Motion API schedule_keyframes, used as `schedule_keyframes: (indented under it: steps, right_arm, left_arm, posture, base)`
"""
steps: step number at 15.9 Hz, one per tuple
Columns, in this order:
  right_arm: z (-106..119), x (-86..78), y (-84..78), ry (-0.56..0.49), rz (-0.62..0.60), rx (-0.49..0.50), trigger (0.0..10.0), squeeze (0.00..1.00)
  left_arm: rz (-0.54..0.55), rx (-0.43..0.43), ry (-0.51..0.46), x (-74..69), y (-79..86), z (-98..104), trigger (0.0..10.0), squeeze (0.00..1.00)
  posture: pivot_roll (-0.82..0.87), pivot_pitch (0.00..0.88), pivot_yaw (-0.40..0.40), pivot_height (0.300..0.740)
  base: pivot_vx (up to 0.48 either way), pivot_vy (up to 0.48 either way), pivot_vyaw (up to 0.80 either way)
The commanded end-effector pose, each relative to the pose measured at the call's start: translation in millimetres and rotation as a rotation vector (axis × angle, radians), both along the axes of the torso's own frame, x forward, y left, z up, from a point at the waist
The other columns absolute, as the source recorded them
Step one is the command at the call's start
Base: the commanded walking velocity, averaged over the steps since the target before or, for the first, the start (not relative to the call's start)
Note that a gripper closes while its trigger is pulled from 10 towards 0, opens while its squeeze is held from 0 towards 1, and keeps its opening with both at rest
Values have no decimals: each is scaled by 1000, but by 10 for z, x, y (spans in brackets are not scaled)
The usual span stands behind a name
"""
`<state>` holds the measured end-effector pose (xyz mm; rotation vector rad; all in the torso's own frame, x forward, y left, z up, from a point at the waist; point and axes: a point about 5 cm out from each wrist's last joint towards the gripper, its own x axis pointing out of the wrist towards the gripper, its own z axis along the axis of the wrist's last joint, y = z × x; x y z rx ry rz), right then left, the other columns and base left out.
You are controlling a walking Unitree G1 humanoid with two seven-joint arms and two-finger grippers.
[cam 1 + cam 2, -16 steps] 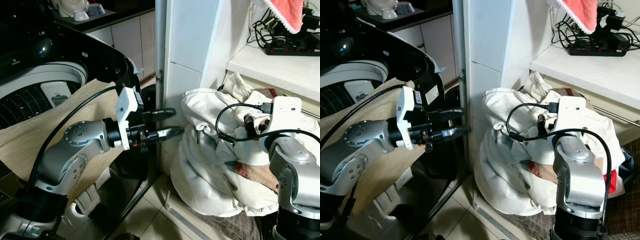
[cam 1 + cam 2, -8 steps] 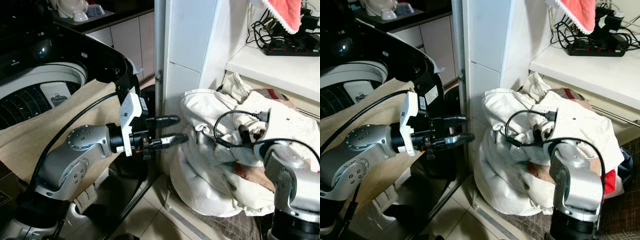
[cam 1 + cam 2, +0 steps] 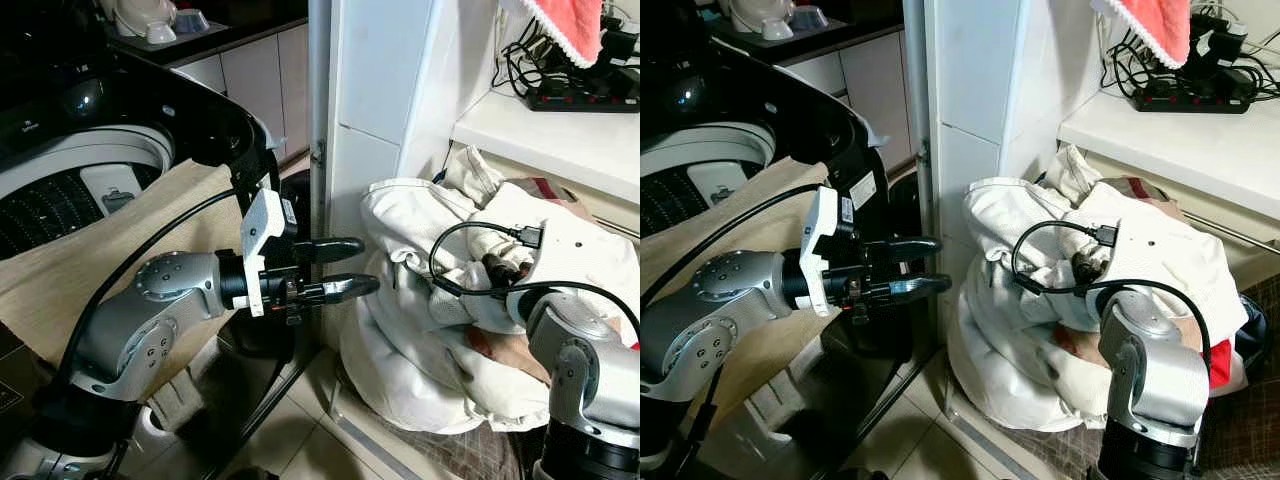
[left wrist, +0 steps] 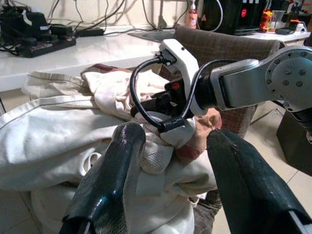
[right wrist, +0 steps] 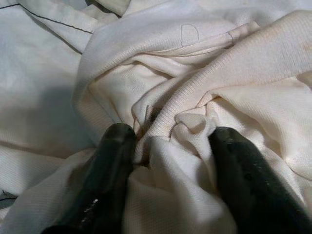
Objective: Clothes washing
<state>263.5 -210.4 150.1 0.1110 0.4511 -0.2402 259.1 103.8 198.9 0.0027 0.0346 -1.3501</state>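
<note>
Right hand (image 5: pixel 163 180) buried in the laundry pile (image 3: pixel 430 330), right of center frame
Its fingers (image 5: pixel 109 170) sit spread, pressed into a cream knit fold, not clamped. Left hand (image 3: pixel 345 268) hangs released mid-frame, just beside the pile, washing machine (image 3: pixel 90 170) upper left

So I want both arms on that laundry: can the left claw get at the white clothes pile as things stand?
Probably yes. The left claw is open, held just short of the white clothes pile and pointing at it, with open air between. The right claw is already pressed into the fabric.
</note>
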Motion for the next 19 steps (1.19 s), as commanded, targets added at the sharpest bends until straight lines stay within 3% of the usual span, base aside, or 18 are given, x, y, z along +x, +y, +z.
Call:
schedule_keyframes:
  steps: [1, 12, 15, 17, 19]
  right_arm:
    - [-53, -16, 7, 25, -4, 21, 0, 0]
    - [45, 16, 12, -47, -13, 34, 0, 0]
    - [353, 95, 109, -251, 51, 97, 0, 0]
    - [809, 150, 265, -478, 208, 68, 0, 0]
    - [1134, 142, 480, -611, 368, 129, 0, 0]
  left_arm:
    - [-13, 11, -12, -6, -3, 31, 10000, 0]
    - [-2, 12, -1, 4, 14, 38, 10000, 0]
    - [53, -19, -34, 66, 25, 85, 10000, 0]
    - [123, -69, -77, 155, 31, 169, 10000, 0]
    - [183, -121, -111, 224, 28, 252, 10000, 0]
  posture:
    - [-92, 0, 29, 740]
    - [-88, 0, 30, 740]
    - [-93, 0, 32, 740]
    - [-94, 0, 31, 740]
    - [-97, 0, 32, 740]
  base:
    - [0, 0, 0]
    - [0, 0, 0]
    - [0, 0, 0]
    - [0, 0, 0]
    - [0, 0, 0]
